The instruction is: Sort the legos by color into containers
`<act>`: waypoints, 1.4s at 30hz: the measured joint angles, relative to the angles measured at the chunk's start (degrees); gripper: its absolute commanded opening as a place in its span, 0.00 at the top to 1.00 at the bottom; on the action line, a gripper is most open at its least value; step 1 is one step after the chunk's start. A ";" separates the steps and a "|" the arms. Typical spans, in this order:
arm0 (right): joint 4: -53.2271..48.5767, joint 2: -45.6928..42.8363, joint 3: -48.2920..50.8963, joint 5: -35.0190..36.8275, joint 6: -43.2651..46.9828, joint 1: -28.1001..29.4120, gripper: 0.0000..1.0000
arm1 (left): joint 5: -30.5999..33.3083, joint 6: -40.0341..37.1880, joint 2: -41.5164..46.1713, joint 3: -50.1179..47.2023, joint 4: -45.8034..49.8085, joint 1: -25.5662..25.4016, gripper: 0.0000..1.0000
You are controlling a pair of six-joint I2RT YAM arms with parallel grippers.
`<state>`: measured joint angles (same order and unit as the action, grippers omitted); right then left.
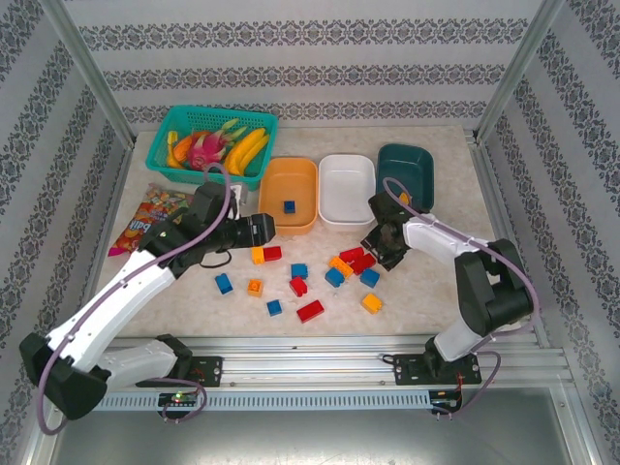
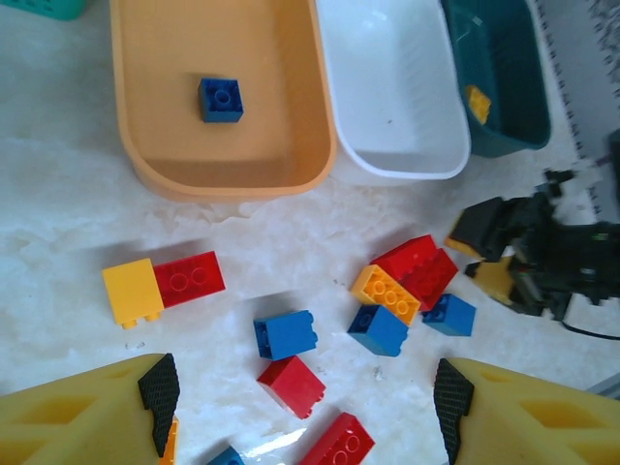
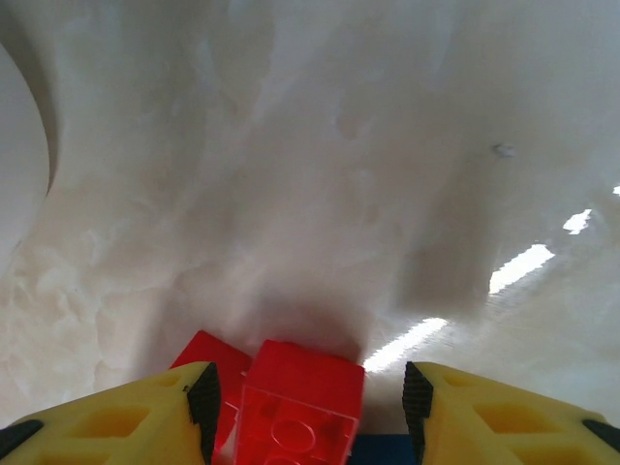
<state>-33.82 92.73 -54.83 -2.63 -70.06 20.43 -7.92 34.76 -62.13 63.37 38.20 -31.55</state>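
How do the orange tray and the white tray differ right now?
Colour: the orange tray is orange, the white tray white. Contents: the orange tray holds one blue brick; the white tray holds none. Both are shallow rounded rectangles of like size, side by side.

Robotics lab test cell, was my read. Aluminium extrusion frame [image 1: 89, 73] boxed in a marble-look table [image 1: 455, 160], printed wallpaper panels [image 1: 310, 39] as backdrop, two arms [image 1: 126, 291] bolted to a slotted rail [image 1: 320, 366], cables [image 1: 229, 194] exposed. Legos [image 1: 310, 311] and trays [image 1: 347, 194] were plainly staged props.
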 measured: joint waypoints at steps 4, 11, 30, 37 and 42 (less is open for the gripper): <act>0.07 2.49 -1.66 -0.02 -0.83 0.83 0.45 | 0.02 0.44 2.71 -0.15 0.37 0.00 0.27; -0.50 2.80 -1.68 0.07 -4.44 4.24 0.47 | 0.09 0.44 3.32 -0.17 1.44 0.00 0.27; -2.86 5.79 -2.93 0.72 -8.07 5.62 0.75 | -1.29 0.37 1.86 -0.15 1.40 0.00 0.27; -6.43 0.44 -4.74 6.67 -6.14 6.14 0.76 | -4.37 0.57 2.08 -0.13 0.22 0.00 0.25; -8.11 -4.92 -12.59 11.30 0.07 7.98 0.76 | -5.20 1.73 1.07 1.99 -0.42 0.00 0.24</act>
<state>-41.93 87.81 -67.42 8.67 -70.00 28.40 -13.13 36.49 -61.06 65.36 37.78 -31.55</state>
